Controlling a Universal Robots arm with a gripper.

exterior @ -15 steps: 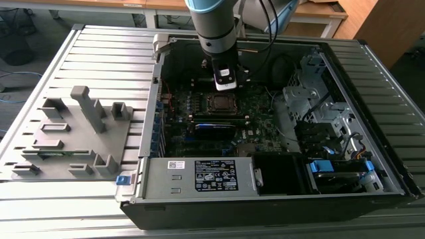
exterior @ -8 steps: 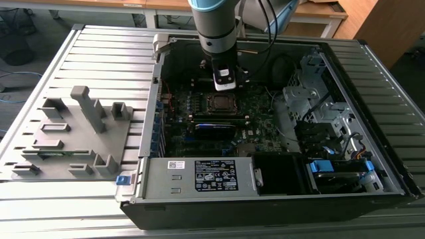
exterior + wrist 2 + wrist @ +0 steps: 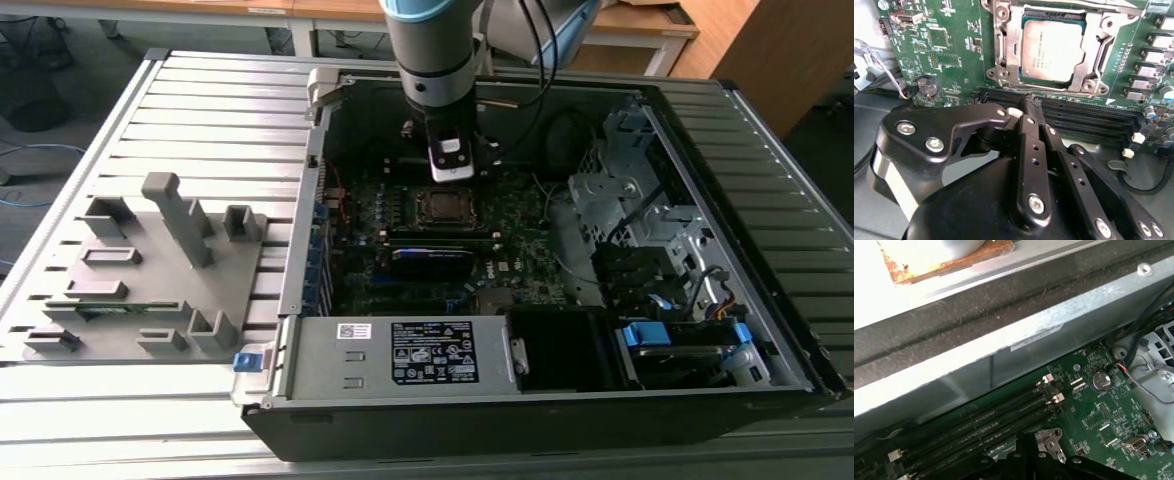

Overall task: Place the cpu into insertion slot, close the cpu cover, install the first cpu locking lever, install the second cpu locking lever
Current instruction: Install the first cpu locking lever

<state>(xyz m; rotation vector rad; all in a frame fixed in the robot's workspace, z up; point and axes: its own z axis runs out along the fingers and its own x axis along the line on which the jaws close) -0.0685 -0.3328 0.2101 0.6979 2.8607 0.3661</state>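
Exterior view, left to right: grey fixture tray [image 3: 147,265] on the counter [image 3: 80,420], then the open computer case [image 3: 747,230]. Claw [image 3: 451,172] hangs beside the insertion slot [image 3: 442,204]. Second wrist view: claw fingers [image 3: 1029,120] pressed together, empty; cpu [image 3: 1053,47] seated in the slot, cpu cover [image 3: 1004,45] down around it.

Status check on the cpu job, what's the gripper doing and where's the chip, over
Gripper shut, holding nothing, poised beside the memory slots. Cpu seated in the insertion slot, cpu cover down over it. Nothing in the way.
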